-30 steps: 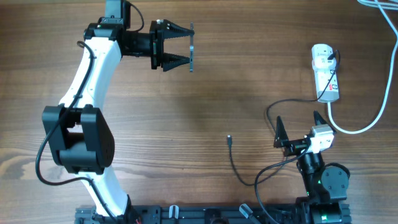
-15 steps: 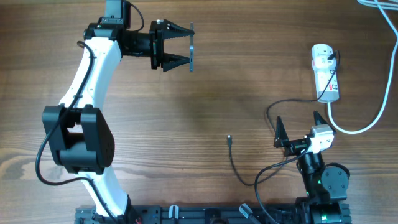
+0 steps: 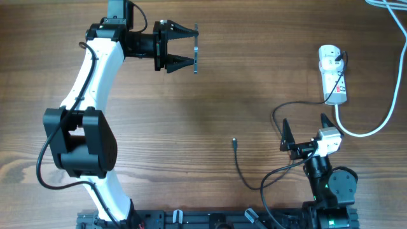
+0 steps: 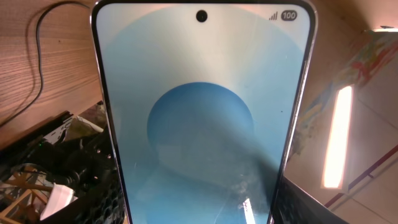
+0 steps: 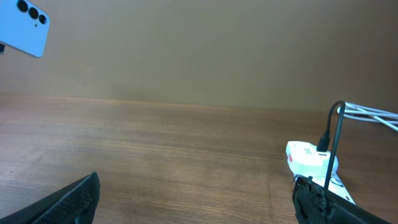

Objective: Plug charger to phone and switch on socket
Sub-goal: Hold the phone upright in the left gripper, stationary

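My left gripper [image 3: 191, 48] is shut on the phone [image 3: 196, 49] and holds it on edge above the back middle of the table. In the left wrist view the phone's cyan screen [image 4: 202, 118] fills the frame between the dark fingers [image 4: 93, 199]. From the right wrist its pale blue back [image 5: 22, 25] shows at top left. The charger's connector tip [image 3: 234, 142] lies loose mid-table. Its thin black cable [image 3: 241, 175] loops round to a black plug [image 3: 341, 58] in the white socket [image 3: 331, 73] at the far right. My right gripper [image 3: 304, 124] stands open and empty near the front right, short of the socket [image 5: 311, 158].
A thick white cord [image 3: 381, 121] curves from the socket off the far right edge. The arm bases and a black rail [image 3: 210, 219] line the front edge. A thin black cable [image 4: 37, 62] lies on the wood in the left wrist view.
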### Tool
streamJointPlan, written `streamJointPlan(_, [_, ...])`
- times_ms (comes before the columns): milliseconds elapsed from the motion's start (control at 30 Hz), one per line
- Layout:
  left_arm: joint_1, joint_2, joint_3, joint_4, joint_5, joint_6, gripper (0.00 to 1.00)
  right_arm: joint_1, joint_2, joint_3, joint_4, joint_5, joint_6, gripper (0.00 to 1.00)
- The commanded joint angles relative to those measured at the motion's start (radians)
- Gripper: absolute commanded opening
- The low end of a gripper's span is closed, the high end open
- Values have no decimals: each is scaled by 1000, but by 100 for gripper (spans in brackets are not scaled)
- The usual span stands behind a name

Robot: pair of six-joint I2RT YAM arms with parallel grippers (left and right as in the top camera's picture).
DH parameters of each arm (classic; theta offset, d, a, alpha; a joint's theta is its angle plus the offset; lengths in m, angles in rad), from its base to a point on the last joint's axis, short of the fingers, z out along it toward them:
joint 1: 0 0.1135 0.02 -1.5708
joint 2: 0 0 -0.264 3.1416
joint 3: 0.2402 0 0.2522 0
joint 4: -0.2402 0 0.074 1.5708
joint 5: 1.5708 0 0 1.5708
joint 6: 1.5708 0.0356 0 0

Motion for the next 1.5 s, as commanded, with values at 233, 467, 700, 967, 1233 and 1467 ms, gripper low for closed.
streamJointPlan(233, [2, -39, 3, 3, 54, -5, 63, -3, -1, -2, 2, -1, 7, 100])
streamJointPlan(467, [2, -39, 3, 3, 54, -5, 63, -3, -1, -2, 2, -1, 7, 100])
streamJointPlan(700, [2, -39, 3, 3, 54, -5, 63, -3, -1, -2, 2, -1, 7, 100])
streamJointPlan(967, [2, -39, 3, 3, 54, -5, 63, -3, -1, -2, 2, -1, 7, 100])
streamJointPlan(1233, [2, -39, 3, 2, 54, -5, 63, -3, -1, -2, 2, -1, 7, 100])
streamJointPlan(1467, [2, -39, 3, -28, 54, -5, 63, -3, -1, -2, 2, -1, 7, 100])
